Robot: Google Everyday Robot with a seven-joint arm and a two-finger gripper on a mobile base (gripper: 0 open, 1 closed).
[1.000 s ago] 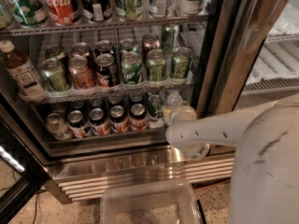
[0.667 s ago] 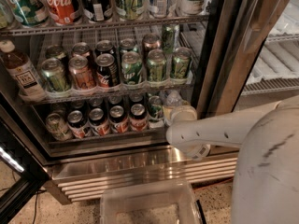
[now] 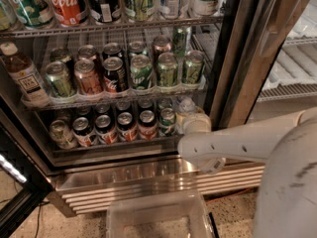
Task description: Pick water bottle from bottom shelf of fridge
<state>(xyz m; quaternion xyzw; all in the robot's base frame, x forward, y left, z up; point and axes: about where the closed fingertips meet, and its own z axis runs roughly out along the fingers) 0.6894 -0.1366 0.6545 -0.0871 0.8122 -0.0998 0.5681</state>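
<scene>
The fridge [image 3: 233,58] stands open in the camera view, with cans on wire racks. The bottom shelf [image 3: 114,144] holds a row of soda cans. At its right end stands the water bottle [image 3: 185,107], clear with a pale cap, and only its top part shows. My gripper [image 3: 194,125] is at the end of the white arm that reaches in from the right. It sits right at the bottle's lower body and hides it. I cannot tell whether it touches the bottle.
A brown tea bottle [image 3: 22,76] stands at the left of the middle rack. The louvred base [image 3: 124,182] lies below the shelf. A clear plastic bin [image 3: 158,217] sits in front at the bottom. The dark door edge [image 3: 15,202] is at the lower left.
</scene>
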